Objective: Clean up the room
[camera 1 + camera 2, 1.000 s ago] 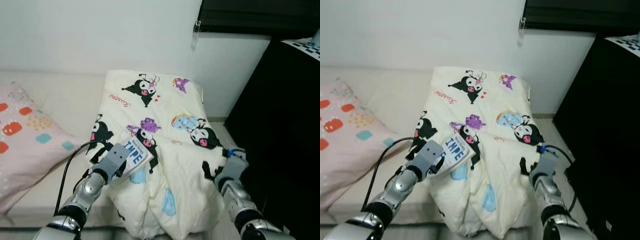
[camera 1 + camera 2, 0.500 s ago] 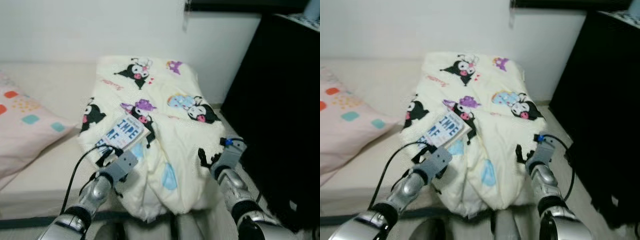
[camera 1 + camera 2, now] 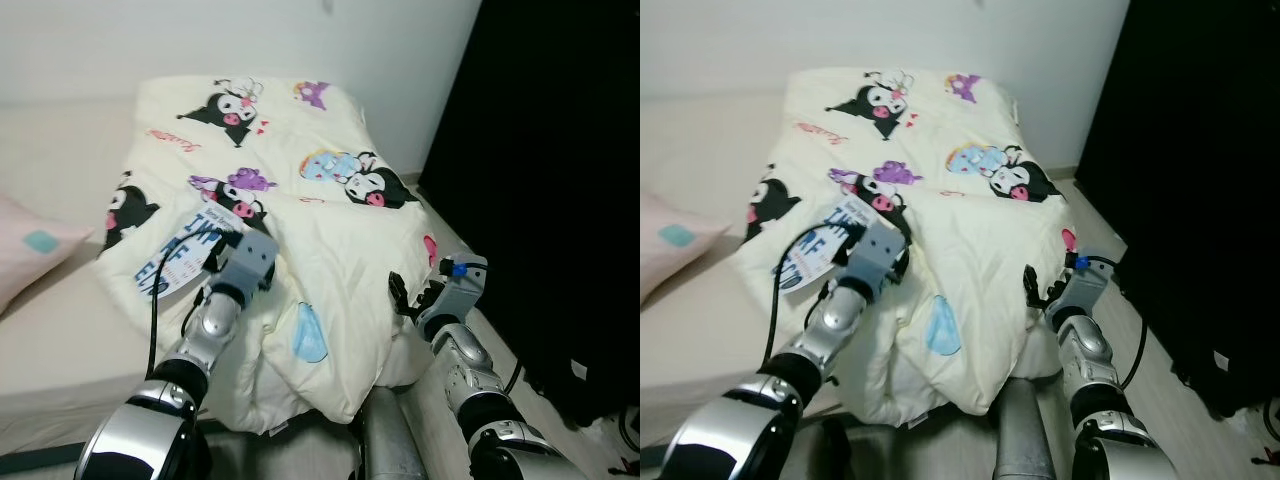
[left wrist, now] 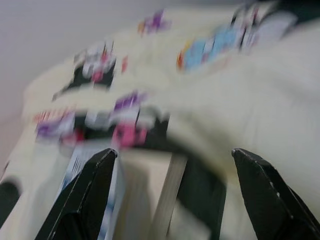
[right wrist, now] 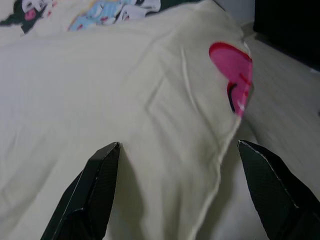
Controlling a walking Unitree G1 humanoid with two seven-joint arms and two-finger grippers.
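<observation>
Only one book lies on one cartoon-print quilt, at its left side, between the spread fingers of the left gripper. Right gripper gapes over the quilt's right edge. One pink pillow shares the mattress; white wall behind, black wardrobe rightward.

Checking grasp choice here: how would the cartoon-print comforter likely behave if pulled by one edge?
The comforter looks floppy: it lies in folds and droops over the bed edge. It seems puffy, so probably light but bulky. The book on it would likely slide.
</observation>
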